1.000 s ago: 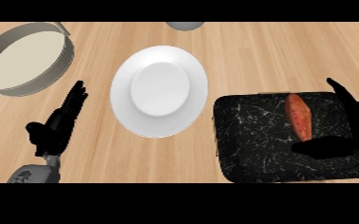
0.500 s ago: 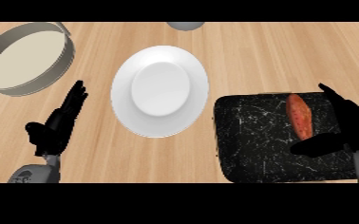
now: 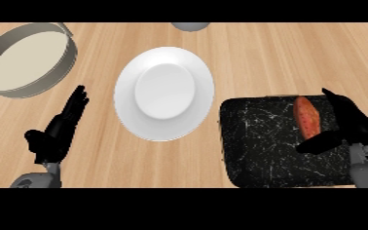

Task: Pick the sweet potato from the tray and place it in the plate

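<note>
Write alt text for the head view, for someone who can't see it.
An orange sweet potato lies on a black speckled tray at the right of a wooden counter, with the robot's right hand open around it. An empty white plate sits mid-counter, a round grey pan at upper left, and the left hand rests open at lower left.

Pale wood-grain counter (image 3: 273, 58) fills the view — evenly lit, planks running lengthwise.
</note>
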Controlling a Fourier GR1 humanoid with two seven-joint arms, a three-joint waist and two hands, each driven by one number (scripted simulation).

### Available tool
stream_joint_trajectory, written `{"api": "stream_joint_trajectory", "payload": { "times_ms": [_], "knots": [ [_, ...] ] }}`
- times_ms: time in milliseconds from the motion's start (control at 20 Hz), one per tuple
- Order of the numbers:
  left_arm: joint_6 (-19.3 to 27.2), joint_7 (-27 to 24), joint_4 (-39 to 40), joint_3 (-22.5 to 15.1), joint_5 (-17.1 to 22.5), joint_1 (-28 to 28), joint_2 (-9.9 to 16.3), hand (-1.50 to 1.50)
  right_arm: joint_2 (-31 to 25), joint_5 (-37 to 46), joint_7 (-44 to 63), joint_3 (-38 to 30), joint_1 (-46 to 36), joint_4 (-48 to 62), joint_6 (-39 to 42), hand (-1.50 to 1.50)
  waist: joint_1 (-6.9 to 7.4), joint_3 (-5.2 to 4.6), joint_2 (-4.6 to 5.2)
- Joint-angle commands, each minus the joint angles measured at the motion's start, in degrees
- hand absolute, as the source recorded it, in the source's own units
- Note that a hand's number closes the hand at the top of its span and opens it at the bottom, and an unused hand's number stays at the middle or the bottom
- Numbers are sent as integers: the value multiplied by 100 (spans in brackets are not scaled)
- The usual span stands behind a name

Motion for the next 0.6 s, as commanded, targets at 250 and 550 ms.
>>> {"api": "stream_joint_trajectory", "payload": {
  "times_ms": [250, 550],
  "knots": [
    [-289, 584, -372, 293, 6, -142, 8, 0, 529, 511, -616, -282, -598, 1223, 157, -150, 9, 1, 1],
    [-114, -116, 279, 123, -407, -109, -373, 0, 679, 595, -1366, -149, -364, 1314, 183, 150, -12, -1, 6]
  ]
}}
